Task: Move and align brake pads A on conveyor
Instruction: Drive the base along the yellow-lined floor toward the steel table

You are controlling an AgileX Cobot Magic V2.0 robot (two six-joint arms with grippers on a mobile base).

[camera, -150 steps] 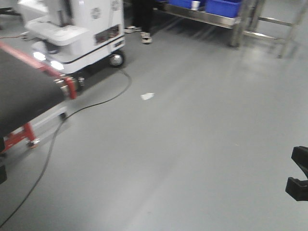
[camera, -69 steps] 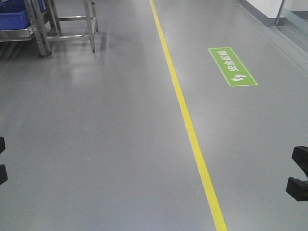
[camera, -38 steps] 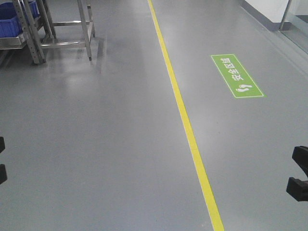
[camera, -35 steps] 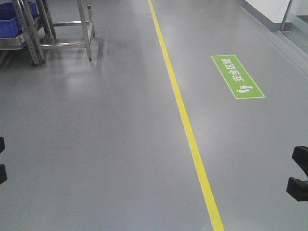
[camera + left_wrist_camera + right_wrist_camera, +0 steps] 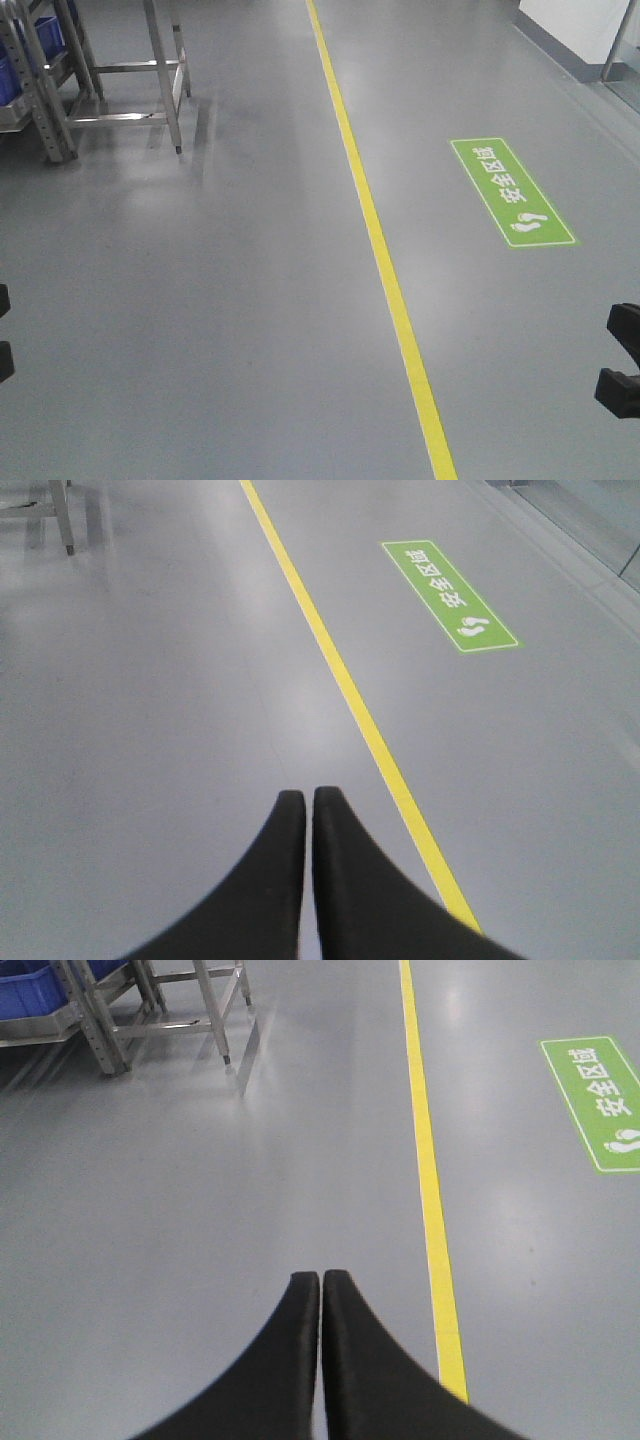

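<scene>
The brake pads A and the conveyor are out of view in every view. My left gripper [image 5: 307, 793] is shut, its two black fingers pressed together with nothing between them, hanging over bare grey floor. My right gripper [image 5: 321, 1276] is likewise shut and empty above the floor. In the front view, black parts of the two arms show only at the left edge [image 5: 4, 330] and the right edge [image 5: 620, 360].
A yellow floor line [image 5: 380, 250] runs away from me down the grey floor. A green floor sign [image 5: 511, 191] with white footprints lies right of it. A steel frame rack [image 5: 120, 80] with blue bins [image 5: 40, 990] stands at the far left.
The view has swung away from the conveyor and white machine to an open aisle. Over the last second the rack, line and sign have slid nearer. Both grippers stay shut.
</scene>
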